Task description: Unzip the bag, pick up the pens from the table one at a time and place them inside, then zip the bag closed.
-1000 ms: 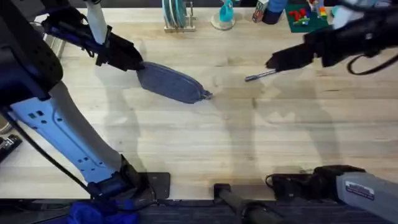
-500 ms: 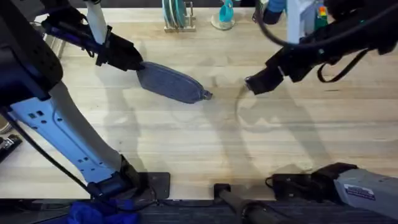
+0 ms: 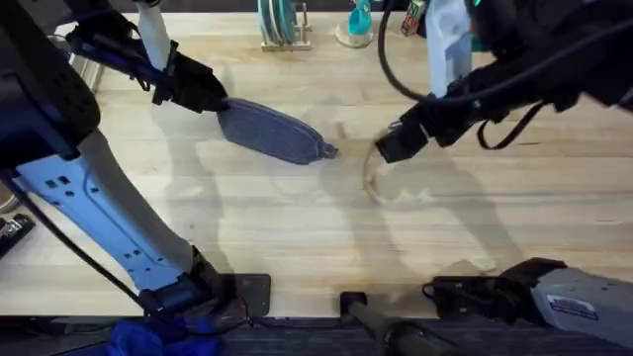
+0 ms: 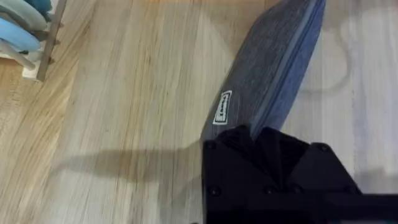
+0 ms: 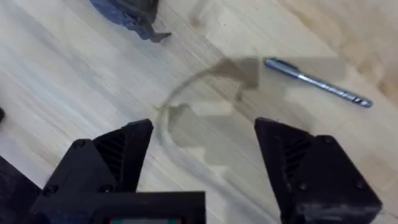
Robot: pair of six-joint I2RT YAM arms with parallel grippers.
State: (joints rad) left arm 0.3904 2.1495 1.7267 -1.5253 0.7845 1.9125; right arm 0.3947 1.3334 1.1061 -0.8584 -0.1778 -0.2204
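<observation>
Right gripper [image 5: 202, 158] moved toward bag [image 3: 272, 132], fingers spread; left fingers [image 4: 249, 146] pinching bag end.

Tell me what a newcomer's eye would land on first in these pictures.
First, the blue-grey bag lying slantwise on the pale wooden table, with the left gripper clamped on its far-left end. Next, the right gripper, fingers spread wide and empty, hanging over the middle of the table just right of the bag's zipper tab. The slim silver pen lies loose on the wood beyond it, apart from the bag.
</observation>
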